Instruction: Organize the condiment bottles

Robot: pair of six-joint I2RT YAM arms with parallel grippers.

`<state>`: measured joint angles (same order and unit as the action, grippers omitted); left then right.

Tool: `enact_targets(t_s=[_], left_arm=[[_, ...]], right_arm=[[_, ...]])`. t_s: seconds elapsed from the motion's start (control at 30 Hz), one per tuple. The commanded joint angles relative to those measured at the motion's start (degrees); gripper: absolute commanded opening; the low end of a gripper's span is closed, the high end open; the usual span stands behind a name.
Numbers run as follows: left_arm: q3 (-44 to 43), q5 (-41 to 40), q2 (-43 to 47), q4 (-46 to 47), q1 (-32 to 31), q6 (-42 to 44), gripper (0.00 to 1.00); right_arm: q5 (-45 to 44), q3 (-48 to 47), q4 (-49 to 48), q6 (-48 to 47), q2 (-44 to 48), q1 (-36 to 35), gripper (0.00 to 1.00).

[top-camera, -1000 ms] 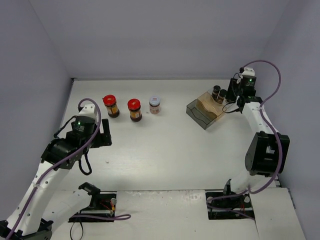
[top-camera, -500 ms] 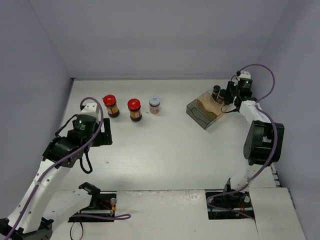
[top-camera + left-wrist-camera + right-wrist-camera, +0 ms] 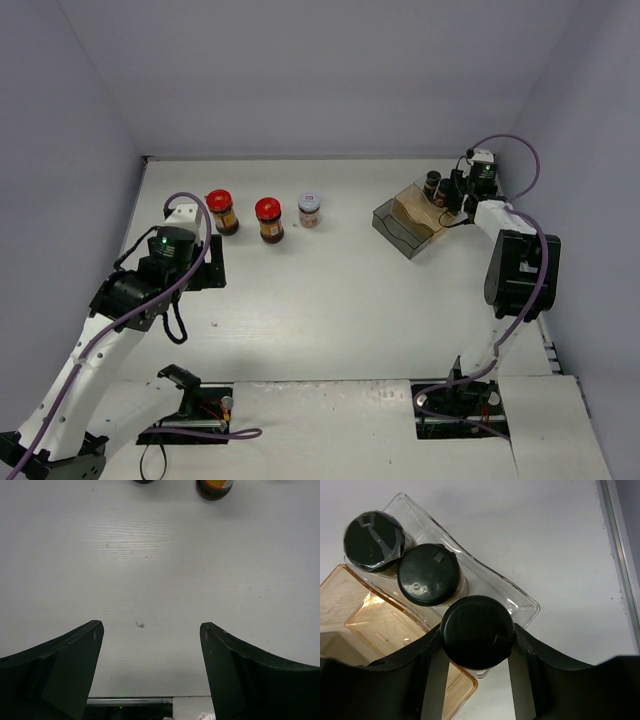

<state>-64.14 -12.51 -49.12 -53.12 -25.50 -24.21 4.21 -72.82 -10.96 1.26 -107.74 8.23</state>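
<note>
Two dark jars with red lids (image 3: pixel 219 211) (image 3: pixel 268 219) and a white-lidded pinkish jar (image 3: pixel 309 209) stand in a row at the back left. My left gripper (image 3: pixel 208 266) is open and empty just in front of them. In the left wrist view it (image 3: pixel 150 636) frames bare table, and the bases of two jars (image 3: pixel 215 487) show at the top edge. My right gripper (image 3: pixel 460 198) is shut on a black-capped bottle (image 3: pixel 477 631) at the near end of the clear tray (image 3: pixel 522 601). Two more black-capped bottles (image 3: pixel 429 574) (image 3: pixel 374 534) stand in that tray beside it.
The smoky tray (image 3: pixel 405 228) sits at the back right, with an amber compartment (image 3: pixel 375 625) next to the bottle row. The right wall and a metal table edge (image 3: pixel 615 540) are close to the right arm. The back wall is just behind the tray.
My right wrist has moved down over the tray's bottle row. My left gripper has barely moved.
</note>
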Motion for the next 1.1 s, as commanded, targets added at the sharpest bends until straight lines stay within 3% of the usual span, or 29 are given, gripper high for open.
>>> enact_targets(t_s=[0.0, 0.07, 0.1, 0.17, 0.2, 0.3, 0.4, 0.57, 0.8, 1.07], left_arm=[[-0.7, -1.2, -0.3, 3.0, -0.1, 0.7, 0.79], [-0.7, -1.3, -0.2, 3.0, -0.1, 0.6, 0.79], [-0.6, -1.4, -0.1, 2.9, -0.1, 0.6, 0.79], [-0.5, -1.4, 0.0, 2.9, -0.1, 0.5, 0.78], [-0.3, -1.5, 0.1, 2.9, -0.1, 0.6, 0.78], [-0.2, -1.4, 0.4, 3.0, -0.1, 0.2, 0.79], [0.0, -1.3, 0.7, 3.1, -0.1, 0.0, 0.78], [-0.2, -1.3, 1.2, 3.1, -0.1, -0.3, 0.79], [-0.9, -1.3, 1.1, 2.1, -0.1, -0.7, 0.78], [-1.1, -1.0, 2.3, 1.2, -0.1, -1.2, 0.79]], right_arm=[[-1.6, -0.1, -5.7, -0.6, 1.1, 0.3, 0.11], [-1.7, 0.4, -6.1, -0.6, 1.0, 0.3, 0.17], [-1.7, 0.7, -6.1, -0.6, 1.0, 0.3, 0.30], [-1.8, 0.9, -6.1, -0.6, 1.3, 0.3, 0.44], [-1.8, 1.0, -5.9, -0.6, 1.6, 0.3, 0.63], [-1.7, 1.1, -5.3, -0.7, 3.1, 0.3, 0.83], [-1.5, 1.1, -4.2, -0.7, 6.2, 0.0, 0.91], [0.0, 0.7, -0.5, -0.6, 15.3, -2.1, 0.94], [-0.5, -4.3, 7.5, -4.9, 21.9, -11.5, 0.97], [8.6, -5.9, 9.9, -4.9, 22.9, -25.2, 1.00]])
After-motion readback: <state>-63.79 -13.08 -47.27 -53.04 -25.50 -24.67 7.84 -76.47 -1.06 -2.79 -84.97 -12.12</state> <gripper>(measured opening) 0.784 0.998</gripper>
